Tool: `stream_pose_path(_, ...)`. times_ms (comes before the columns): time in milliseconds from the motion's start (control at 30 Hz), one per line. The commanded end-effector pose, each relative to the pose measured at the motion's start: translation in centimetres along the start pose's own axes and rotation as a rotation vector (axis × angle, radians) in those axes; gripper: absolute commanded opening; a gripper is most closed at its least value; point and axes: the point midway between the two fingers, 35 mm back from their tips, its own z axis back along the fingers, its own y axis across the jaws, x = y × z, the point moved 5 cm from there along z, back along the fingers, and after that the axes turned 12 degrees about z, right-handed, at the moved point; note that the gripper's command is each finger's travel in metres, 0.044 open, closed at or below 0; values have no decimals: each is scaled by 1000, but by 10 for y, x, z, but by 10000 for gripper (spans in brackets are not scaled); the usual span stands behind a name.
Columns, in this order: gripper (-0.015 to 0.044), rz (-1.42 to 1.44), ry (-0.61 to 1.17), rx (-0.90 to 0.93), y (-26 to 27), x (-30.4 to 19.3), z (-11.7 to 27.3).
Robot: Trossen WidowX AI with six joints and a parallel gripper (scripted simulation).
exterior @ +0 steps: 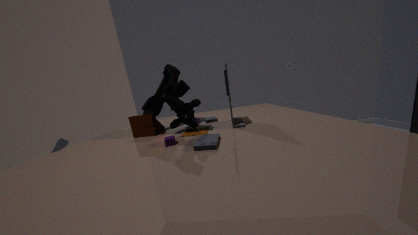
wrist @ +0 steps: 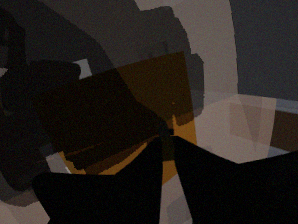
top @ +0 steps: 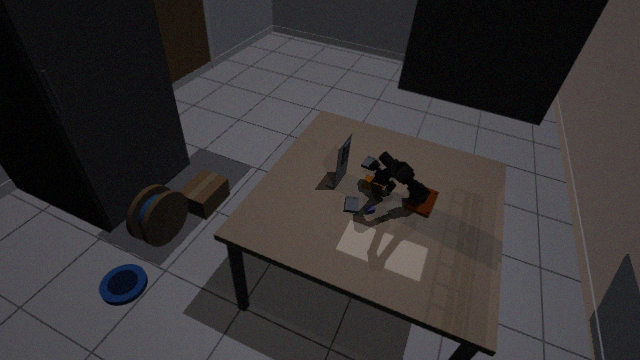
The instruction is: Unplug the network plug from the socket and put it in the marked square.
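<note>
The marked orange square [top: 369,179] [exterior: 192,133] [wrist: 187,134] lies on the table, partly in the arm's shadow. My gripper [exterior: 197,128] [wrist: 166,142] points down low over the square. It is shut on the plug [wrist: 169,151], a small dark piece that shows between and just past the fingertips in the wrist view. Most of the plug is hidden by the fingers, and whether it touches the table is too dark to tell. The upright panel [top: 342,167] [exterior: 226,81] stands apart from the gripper; the plug is out of its socket.
A grey block [top: 352,203] [exterior: 208,141] and a small purple block [top: 370,210] [exterior: 170,141] lie on one side of the square. Another grey block [top: 370,162] [exterior: 211,119] lies on the other side. The arm's orange base [top: 428,205] [exterior: 141,125] stands behind.
</note>
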Motion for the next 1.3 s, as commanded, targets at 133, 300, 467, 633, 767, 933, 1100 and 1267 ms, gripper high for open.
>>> stream_pose_path(133, 105, 0, 0, 0, 0, 0, 0)
stream_pose_path(300, 156, 0, 0, 0, 0, 0, 0)
stream_pose_path(467, 156, 0, 1, 1, 0, 0, 3)
stream_pose_path(633, 156, 0, 2, 2, 0, -1, 8)
stream_pose_path(767, 156, 0, 3, 2, -1, -2, 12)
stream_pose_path(933, 156, -1, 4, 3, -1, -2, 17)
stream_pose_path(1100, 156, -1, 5, 3, 0, -2, 22)
stream_pose_path(1267, 156, -2, 5, 3, 0, -2, 27)
